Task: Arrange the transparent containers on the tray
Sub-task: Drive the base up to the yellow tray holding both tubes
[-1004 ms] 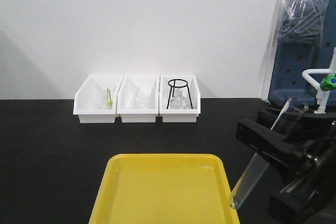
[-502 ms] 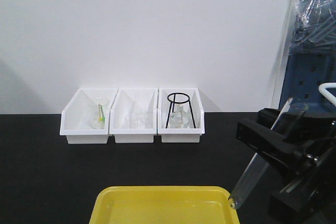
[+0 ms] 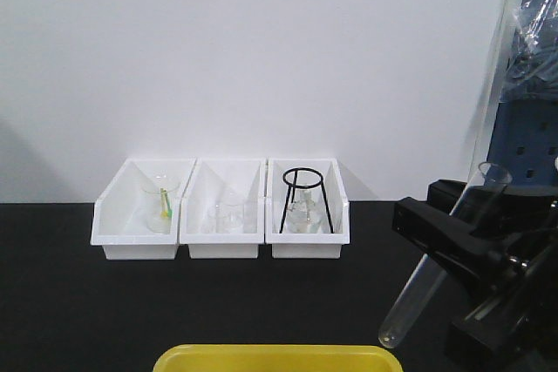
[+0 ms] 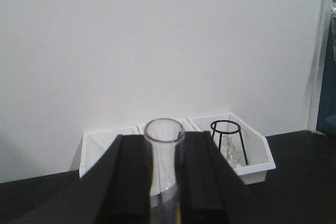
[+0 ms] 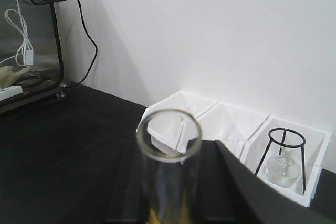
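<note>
A clear test tube (image 3: pixel 410 302) hangs tilted at the right of the front view, rim up and rounded bottom down, with my right gripper (image 3: pixel 453 250) shut on its upper part. The right wrist view shows that tube (image 5: pixel 169 182) from above between the black fingers of the right gripper (image 5: pixel 170 150). In the left wrist view my left gripper (image 4: pixel 164 140) is shut on a second test tube (image 4: pixel 164 174), rim toward the camera. Only the far rim of the yellow tray (image 3: pixel 277 356) shows at the bottom edge, left of and below the tilted tube's bottom.
Three white open-front bins (image 3: pixel 139 246) (image 3: pixel 225 246) (image 3: pixel 309 246) stand side by side against the white wall on the black table (image 3: pixel 70 311). They hold small glassware and a black tripod stand (image 3: pixel 305 198). A blue panel with a plastic bag (image 3: pixel 532 84) is at the far right.
The front view has shifted: the bins and tray have slid down the frame, leaving only the tray's far rim visible. The right gripper and its tube keep the same place in the frame.
</note>
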Available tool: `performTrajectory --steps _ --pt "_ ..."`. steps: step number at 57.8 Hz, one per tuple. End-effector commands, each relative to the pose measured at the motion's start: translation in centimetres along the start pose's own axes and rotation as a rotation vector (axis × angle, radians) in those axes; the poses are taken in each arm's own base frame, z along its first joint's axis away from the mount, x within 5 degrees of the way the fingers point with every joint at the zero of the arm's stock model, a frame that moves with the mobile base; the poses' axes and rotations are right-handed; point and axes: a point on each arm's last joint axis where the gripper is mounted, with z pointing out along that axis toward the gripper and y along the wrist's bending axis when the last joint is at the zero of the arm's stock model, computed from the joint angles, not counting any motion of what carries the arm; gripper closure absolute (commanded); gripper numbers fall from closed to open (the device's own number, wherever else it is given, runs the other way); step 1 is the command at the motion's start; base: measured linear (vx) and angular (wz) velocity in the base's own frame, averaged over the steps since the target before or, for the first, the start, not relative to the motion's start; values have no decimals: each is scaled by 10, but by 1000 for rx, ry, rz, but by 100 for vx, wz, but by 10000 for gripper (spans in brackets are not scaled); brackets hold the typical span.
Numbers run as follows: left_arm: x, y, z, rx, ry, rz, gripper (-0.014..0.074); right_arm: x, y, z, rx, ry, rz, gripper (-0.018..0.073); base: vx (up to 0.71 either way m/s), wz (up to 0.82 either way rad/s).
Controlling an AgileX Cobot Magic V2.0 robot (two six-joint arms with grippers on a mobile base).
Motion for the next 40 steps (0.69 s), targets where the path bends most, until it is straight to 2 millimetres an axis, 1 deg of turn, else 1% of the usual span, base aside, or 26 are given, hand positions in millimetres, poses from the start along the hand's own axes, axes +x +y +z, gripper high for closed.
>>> performTrajectory --steps 1,40 --pt "-19 -3 -2 29 -111 -11 464 -19 0 -4 -1 -124 -12 414 8 1" --pt "-19 -3 -2 29 -111 -11 464 -19 0 -4 -1 -125 -12 414 2 0"
